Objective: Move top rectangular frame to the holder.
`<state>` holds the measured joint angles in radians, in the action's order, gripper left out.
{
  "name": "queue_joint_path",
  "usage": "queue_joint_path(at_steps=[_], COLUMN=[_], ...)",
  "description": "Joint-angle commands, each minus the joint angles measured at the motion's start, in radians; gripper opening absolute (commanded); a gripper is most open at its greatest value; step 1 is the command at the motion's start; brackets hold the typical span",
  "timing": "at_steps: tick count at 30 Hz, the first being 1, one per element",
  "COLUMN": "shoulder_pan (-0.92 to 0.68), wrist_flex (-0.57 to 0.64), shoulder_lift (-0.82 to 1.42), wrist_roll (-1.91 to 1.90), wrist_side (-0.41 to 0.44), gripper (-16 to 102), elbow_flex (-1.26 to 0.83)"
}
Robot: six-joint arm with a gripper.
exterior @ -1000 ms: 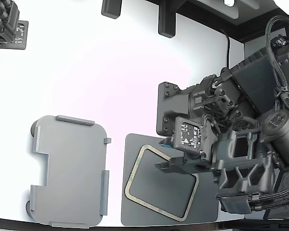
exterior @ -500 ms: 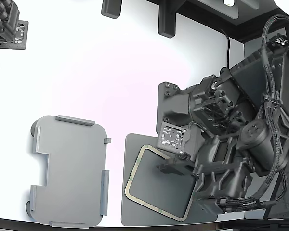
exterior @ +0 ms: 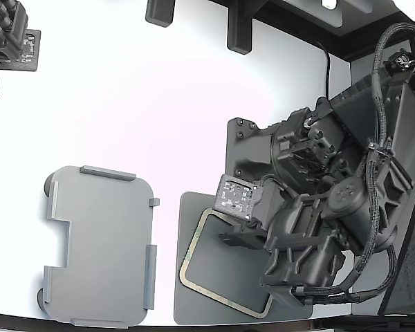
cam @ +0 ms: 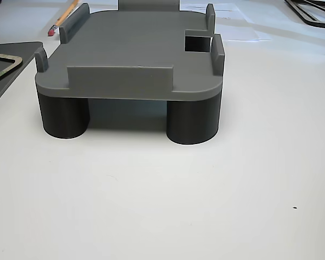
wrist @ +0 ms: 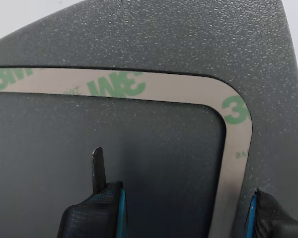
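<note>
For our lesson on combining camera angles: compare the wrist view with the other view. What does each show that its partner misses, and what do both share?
Only the wrist view shows the gripper, open and straddling one side strip of the frame, with green lettering readable on the tan strip. Only the other view shows the holder, empty, standing on dark round legs, and a pencil behind it. Both show the frame lying flat on the dark mat.

Bare white table (exterior: 159,124) lies between mat (exterior: 194,304) and holder (exterior: 100,242) — its raised tabs (exterior: 108,173) possibly snag.
</note>
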<state>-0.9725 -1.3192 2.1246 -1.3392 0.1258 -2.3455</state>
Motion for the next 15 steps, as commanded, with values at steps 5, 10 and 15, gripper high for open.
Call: queue_joint_path(at_steps=[5,10,15], shoulder_pan=[0.008,0.008,0.008], wrist_flex=[-0.009,-0.009,0.003], shoulder_lift=[0.017,0.020,0.000], wrist_roll=[-0.006,-0.017,-0.025], wrist_side=[-0.002,-0.011,-0.017], gripper=[96,87,77], elbow_flex=[0.012,-0.002,-0.006])
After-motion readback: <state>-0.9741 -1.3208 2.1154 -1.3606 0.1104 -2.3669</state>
